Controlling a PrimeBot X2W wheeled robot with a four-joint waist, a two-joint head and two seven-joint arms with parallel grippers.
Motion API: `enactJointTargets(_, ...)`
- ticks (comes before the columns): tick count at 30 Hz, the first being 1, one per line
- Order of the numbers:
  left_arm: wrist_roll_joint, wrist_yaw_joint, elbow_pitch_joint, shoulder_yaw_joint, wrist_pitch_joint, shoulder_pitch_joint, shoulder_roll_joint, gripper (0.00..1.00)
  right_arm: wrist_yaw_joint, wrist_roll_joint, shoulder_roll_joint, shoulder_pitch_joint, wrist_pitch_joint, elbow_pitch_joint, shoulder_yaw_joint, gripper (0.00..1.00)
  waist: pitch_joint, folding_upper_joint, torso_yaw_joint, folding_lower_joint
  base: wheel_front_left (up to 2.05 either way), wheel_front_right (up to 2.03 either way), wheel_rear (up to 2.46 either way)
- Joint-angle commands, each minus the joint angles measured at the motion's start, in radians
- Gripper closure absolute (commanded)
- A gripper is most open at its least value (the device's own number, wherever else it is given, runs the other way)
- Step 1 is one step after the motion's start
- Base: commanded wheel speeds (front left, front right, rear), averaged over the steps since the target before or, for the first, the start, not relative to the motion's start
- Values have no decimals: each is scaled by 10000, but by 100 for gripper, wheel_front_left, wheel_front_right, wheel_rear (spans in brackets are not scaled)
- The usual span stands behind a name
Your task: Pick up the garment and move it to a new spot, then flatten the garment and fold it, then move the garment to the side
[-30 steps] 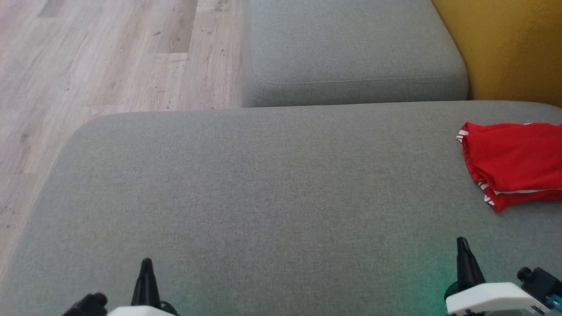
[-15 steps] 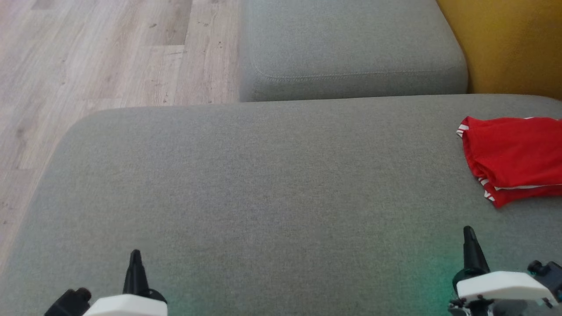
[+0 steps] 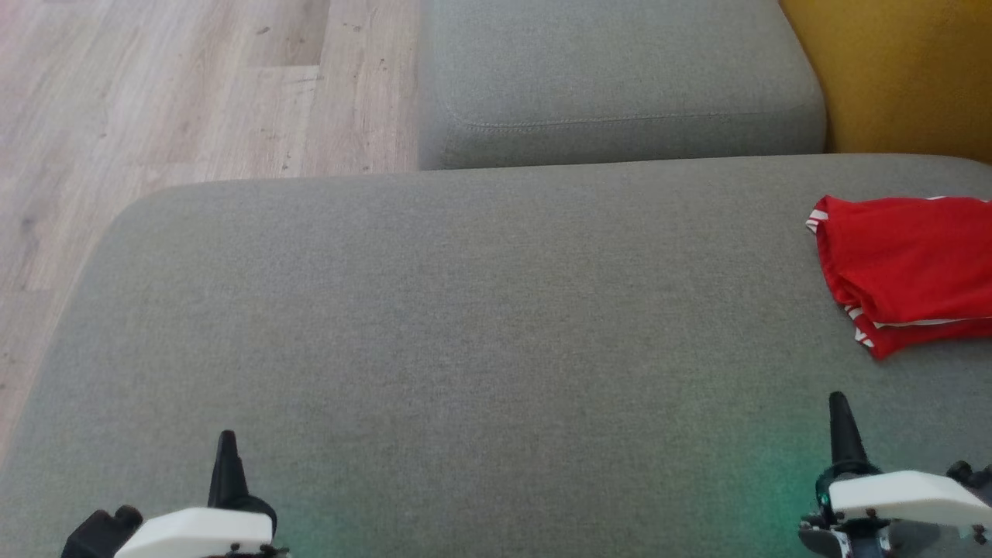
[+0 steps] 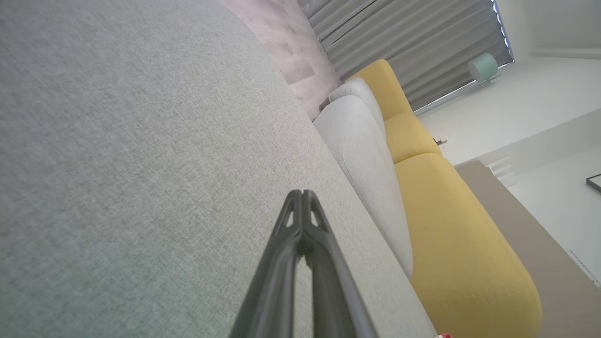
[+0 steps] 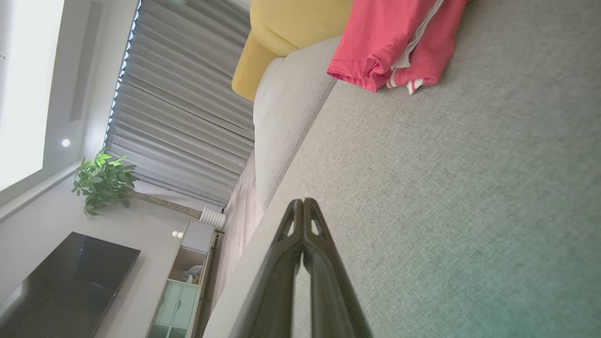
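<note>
Head view: folded red garment (image 3: 903,271) lies at the right edge of the grey sofa seat (image 3: 465,310), ahead of the right end effector (image 3: 837,401); left end effector (image 3: 226,438) well apart. Wrist views: both finger pairs pressed together, pinching nothing. Right wrist view adds stacked layers, white stripes (image 5: 412,86).

Red garment (image 3: 907,267) with white stripes; grey cushion (image 3: 465,310).

Right edge of grey seat cushion (image 3: 465,310): red garment (image 3: 907,263), layered, white trim. Lower left: left gripper (image 3: 226,439), fingers pressed together. Lower right: right gripper (image 3: 838,403), likewise, apart from garment. Beyond: second grey cushion (image 3: 620,70), wood floor (image 3: 178,85), yellow upholstery (image 3: 907,70).
</note>
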Motion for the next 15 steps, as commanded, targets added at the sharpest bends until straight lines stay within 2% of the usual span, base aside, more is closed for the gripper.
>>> enactJointTargets(1, -280, -92, -371, 309, 87, -649, 2, 100, 48, 303, -43, -732, 75, -426, 46, 100, 22, 0, -7, 0, 0, 0, 0)
enactJointTargets(15, -1791, -272, -446, 662, 463, -897, 0, 100, 55, 1821, -48, -980, 449, -572, -164, 100, 217, 0, -64, 0, 0, 0, 0)
